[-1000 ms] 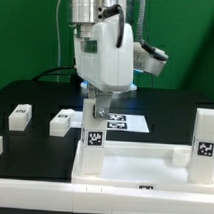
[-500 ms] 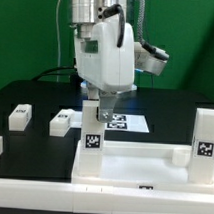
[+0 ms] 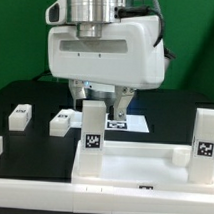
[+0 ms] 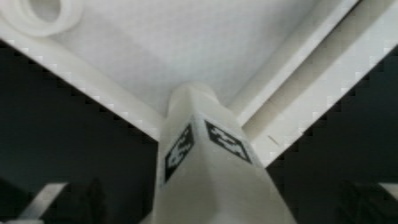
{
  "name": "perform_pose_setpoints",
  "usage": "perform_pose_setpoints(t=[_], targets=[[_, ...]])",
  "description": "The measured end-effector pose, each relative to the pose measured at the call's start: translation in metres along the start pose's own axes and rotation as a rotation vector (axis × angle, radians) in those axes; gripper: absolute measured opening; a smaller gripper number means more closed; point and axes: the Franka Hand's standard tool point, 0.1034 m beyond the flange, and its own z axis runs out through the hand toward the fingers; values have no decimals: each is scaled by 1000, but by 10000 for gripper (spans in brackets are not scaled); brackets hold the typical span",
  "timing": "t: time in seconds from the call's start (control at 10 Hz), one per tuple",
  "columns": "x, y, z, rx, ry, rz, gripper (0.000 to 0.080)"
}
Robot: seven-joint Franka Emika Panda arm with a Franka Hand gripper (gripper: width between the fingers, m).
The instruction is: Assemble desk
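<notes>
The desk's white rimmed panel [image 3: 143, 161] lies at the front of the black table. One white leg [image 3: 92, 130] with a square tag stands upright in the panel's corner on the exterior view's left. My gripper [image 3: 102, 99] hangs just above the leg's top, open, a finger on each side and apart from it. A second tagged leg [image 3: 204, 138] stands at the panel's corner on the exterior view's right. In the wrist view the leg [image 4: 210, 150] rises between the open fingers of the gripper [image 4: 214, 208], with the panel [image 4: 196, 50] and a round socket [image 4: 45, 14] below.
Two loose white legs [image 3: 20, 115] [image 3: 62, 120] lie on the black table at the exterior view's left. The marker board [image 3: 132, 123] lies flat behind the panel, under the hand. Green wall behind.
The jaws have opened and let go of the upright leg. The hand has turned about its vertical axis, now showing its broad side. The leg stays standing in its corner.
</notes>
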Motion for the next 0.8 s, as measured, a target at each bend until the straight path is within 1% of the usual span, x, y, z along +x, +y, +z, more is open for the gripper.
perform_pose_setpoints(t=[0.1,0.3,0.6,0.8], targets=[[0,0,0,0,0,-61,649],[2,2,1,-5,2,-325,649],[3,1,0,-21,4,-613,649],[3,0,2,-27,-5,-720,649]])
